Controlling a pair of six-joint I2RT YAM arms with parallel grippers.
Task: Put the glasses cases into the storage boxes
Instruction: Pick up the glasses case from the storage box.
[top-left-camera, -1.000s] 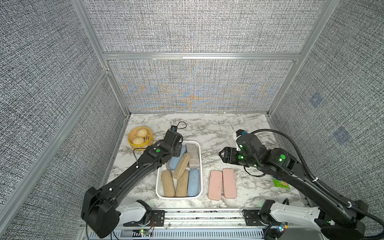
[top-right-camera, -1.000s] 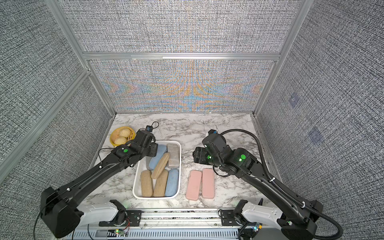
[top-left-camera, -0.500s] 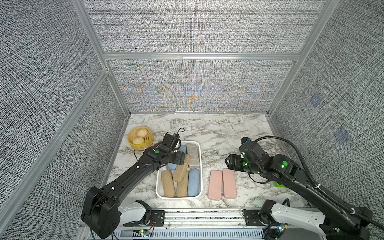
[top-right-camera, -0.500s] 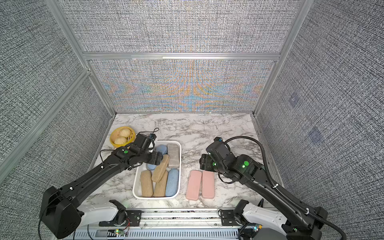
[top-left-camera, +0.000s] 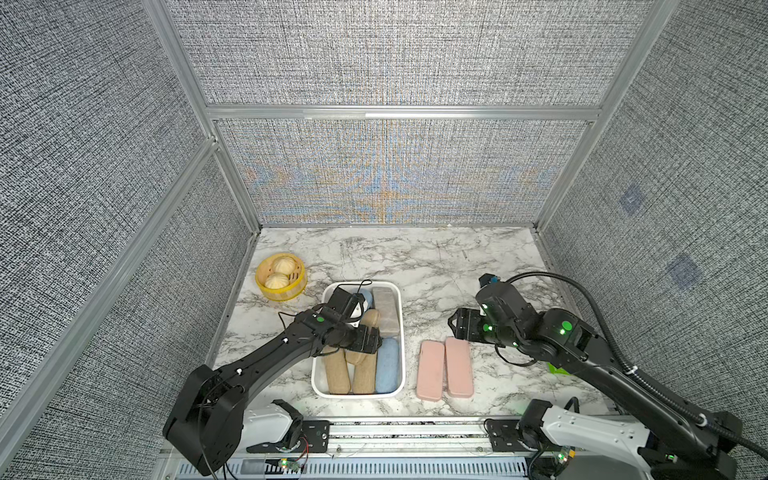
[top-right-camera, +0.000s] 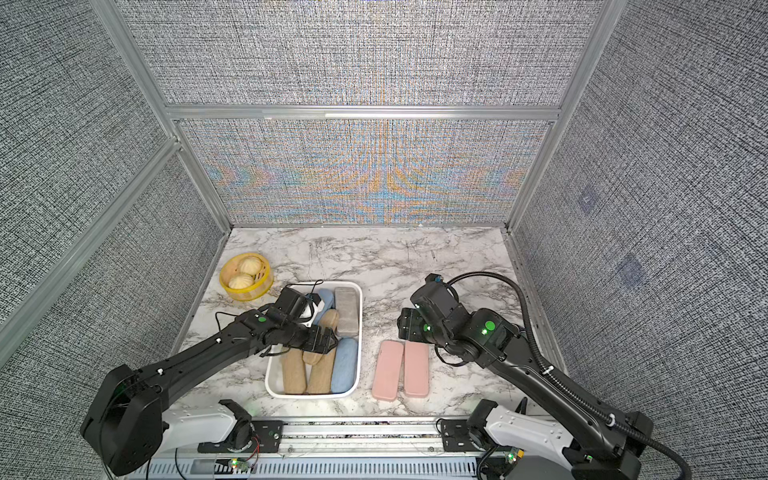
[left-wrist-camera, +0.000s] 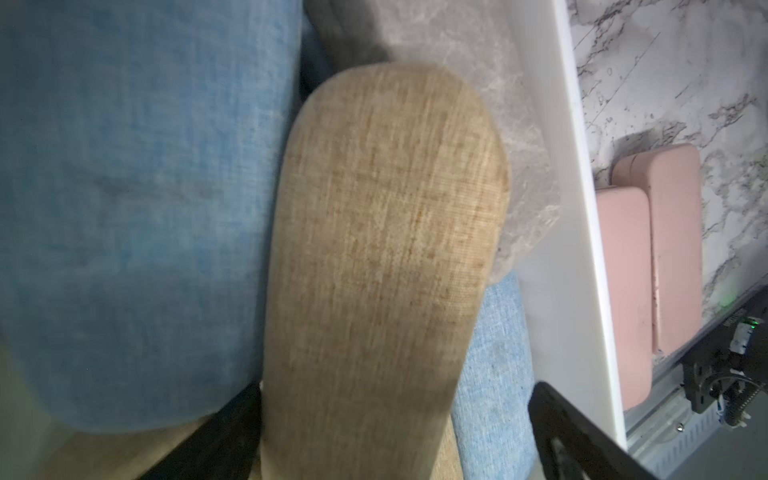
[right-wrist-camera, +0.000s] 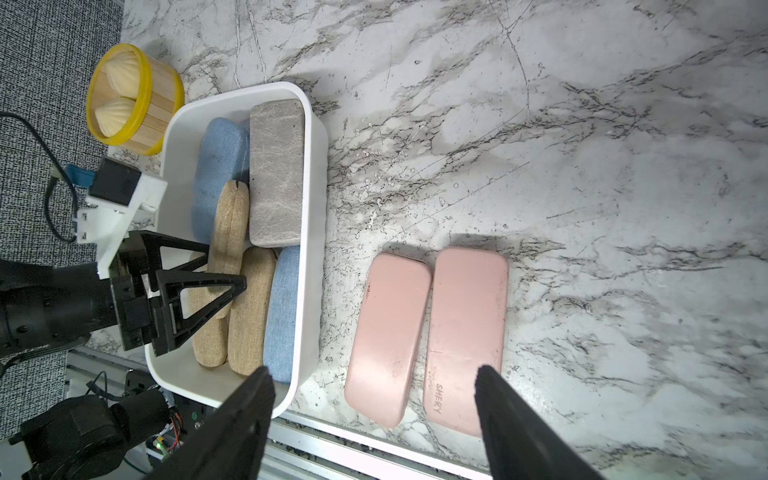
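The white storage box (top-left-camera: 357, 395) holds several glasses cases. A grey blocky one (top-left-camera: 384, 309) and a blue one lie at its back, two tan ones (top-left-camera: 336, 374) and a blue one (top-left-camera: 387, 365) at its front. A tan case (top-left-camera: 370, 322) lies tilted on top of them. My left gripper (top-left-camera: 368, 338) is open low over the box. Its fingers straddle the tilted tan case (left-wrist-camera: 386, 249), one finger beside it and the other apart from it. Two flat pink cases (top-left-camera: 431, 370) (top-left-camera: 459, 365) lie side by side on the table right of the box. My right gripper (right-wrist-camera: 374, 374) hangs open and empty above them.
A round yellow basket of buns (top-left-camera: 281, 272) stands at the back left of the box. A green packet (top-left-camera: 555, 368) peeks out from under my right arm. Grey fabric walls close in three sides, and a metal rail (top-left-camera: 395, 432) runs along the table's front edge.
My left gripper has moved from the back of the box toward the front, come down and opened around the tilted tan case. My right gripper has come forward and lower, nearer the pink cases.
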